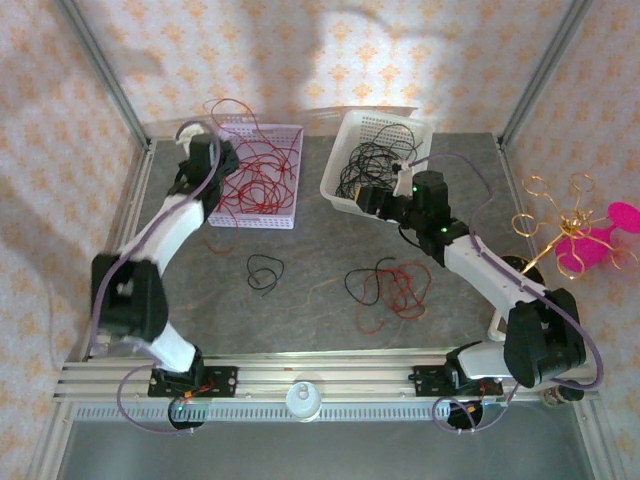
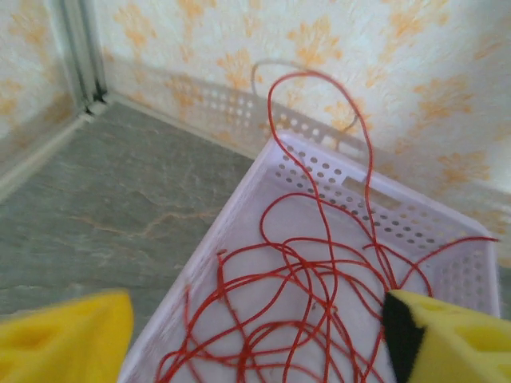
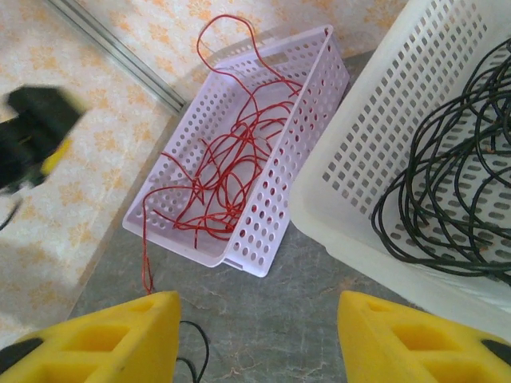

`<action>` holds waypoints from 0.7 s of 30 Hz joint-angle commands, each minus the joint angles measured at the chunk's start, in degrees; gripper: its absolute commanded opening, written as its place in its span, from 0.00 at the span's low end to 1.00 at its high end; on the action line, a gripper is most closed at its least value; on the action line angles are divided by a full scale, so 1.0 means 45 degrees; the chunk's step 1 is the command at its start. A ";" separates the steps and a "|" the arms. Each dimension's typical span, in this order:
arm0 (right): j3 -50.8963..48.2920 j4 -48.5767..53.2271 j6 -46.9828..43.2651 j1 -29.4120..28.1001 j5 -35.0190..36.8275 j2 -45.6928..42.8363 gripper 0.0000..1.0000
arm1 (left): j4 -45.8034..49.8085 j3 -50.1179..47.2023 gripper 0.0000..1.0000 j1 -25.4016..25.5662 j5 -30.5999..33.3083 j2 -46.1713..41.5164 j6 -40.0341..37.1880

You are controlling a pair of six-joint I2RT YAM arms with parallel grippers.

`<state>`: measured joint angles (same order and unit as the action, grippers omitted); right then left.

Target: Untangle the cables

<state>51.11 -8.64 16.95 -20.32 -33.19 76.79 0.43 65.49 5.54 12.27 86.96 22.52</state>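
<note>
The desk point(image 1: 300, 250) carries a lilac basket point(image 1: 270, 220) of red wires point(image 1: 255, 180) and a white basket point(image 1: 340, 195) of black wires point(image 1: 375, 160). The left fingers point(image 2: 72, 335) gape above the reds; the right fingers point(image 3: 120, 335) stand apart, empty. Sorting looks midway, and the next move calls for pinching one strand from the mixed tangle point(image 1: 395, 285).

Red and black wires against lilac, white and grey.
The thin, looped red wires point(image 1: 255, 180) lie in a pale lilac perforated plastic basket point(image 1: 255, 222), and the thin, curly black wires point(image 1: 375, 160) in a white perforated plastic basket point(image 1: 385, 125). A red-and-black wire tangle point(image 1: 395, 285) and a small black wire loop point(image 1: 265, 272) lie on the grey tabletop point(image 1: 300, 250), veined like stone with faint tan streaks. The walls point(image 1: 400, 50) are cream wallpaper with a repeating orange floral motif. The foam pads point(image 2: 64, 339) of the left gripper point(image 2: 255, 319) are bright yellow, as are those of the right gripper point(image 3: 257, 319). The arms point(image 1: 170, 225) are white and black, and a wire ornament point(image 1: 585, 240) is hot pink and gold.
</note>
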 commanded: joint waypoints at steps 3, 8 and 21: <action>-0.0158 -0.0261 0.0100 -0.0077 0.0132 0.0275 0.54 | -0.0127 -0.3918 0.72 -0.0022 -0.2498 -0.2334 -0.0812; -0.0165 -0.0390 0.0332 -0.0083 -0.0133 0.0570 0.54 | -0.0118 -0.5333 0.83 0.0172 -0.2720 -0.2687 -0.1074; -0.0713 0.0084 0.0155 -0.0100 0.0236 -0.0220 0.54 | -0.1186 -0.5216 0.72 0.1019 -0.2197 -0.0071 -0.1161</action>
<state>48.18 -8.54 18.39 -20.36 -33.19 77.91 -2.70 40.71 9.76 0.67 84.79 18.06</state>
